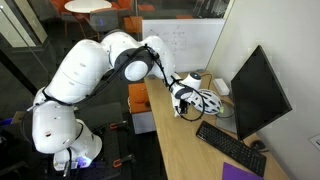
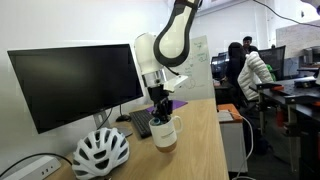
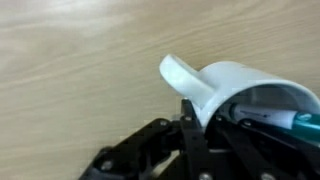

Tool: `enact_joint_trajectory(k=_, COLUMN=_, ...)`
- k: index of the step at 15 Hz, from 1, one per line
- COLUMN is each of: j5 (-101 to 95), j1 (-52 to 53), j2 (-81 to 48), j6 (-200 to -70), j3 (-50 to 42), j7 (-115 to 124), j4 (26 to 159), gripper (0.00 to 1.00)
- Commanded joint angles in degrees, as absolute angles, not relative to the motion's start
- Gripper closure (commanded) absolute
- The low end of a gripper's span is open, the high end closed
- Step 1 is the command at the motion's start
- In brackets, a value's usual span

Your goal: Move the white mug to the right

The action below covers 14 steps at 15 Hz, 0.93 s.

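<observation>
The white mug (image 3: 240,85) fills the right of the wrist view, handle (image 3: 185,78) pointing left, with something teal inside. My gripper (image 3: 200,112) is shut on the mug's wall beside the handle, one dark finger outside and one inside the rim. In an exterior view the mug (image 2: 164,134) is held above the wooden desk (image 2: 200,150), with the gripper (image 2: 160,118) coming down into it from above. In an exterior view the gripper (image 1: 183,98) is close beside the helmet, and the mug is mostly hidden there.
A white bicycle helmet (image 2: 100,152) (image 1: 209,101) lies next to the mug. A black monitor (image 2: 70,85) (image 1: 260,92) and keyboard (image 1: 230,146) (image 2: 140,123) stand behind. A purple notebook (image 1: 240,172) lies at the desk end. People (image 2: 250,70) sit beyond the desk.
</observation>
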<state>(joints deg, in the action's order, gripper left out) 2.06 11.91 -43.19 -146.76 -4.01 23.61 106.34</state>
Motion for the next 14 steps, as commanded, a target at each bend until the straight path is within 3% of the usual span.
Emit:
enact_joint_trajectory(k=1, j5=4.9, j1=13.1, j2=-36.1, j6=-149.3, j3=-6.3, j7=31.7, j4=117.1, gripper=0.97)
enact_joint_trajectory(k=7, j5=12.1, j1=13.0, j2=-31.1, j6=-155.3, j3=-6.7, j7=42.3, j4=130.3, gripper=0.97)
enact_joint_trajectory(k=14, j5=20.4, j1=17.1, j2=-31.0, j6=-164.5, j3=-7.5, j7=57.4, j4=134.8, gripper=0.97)
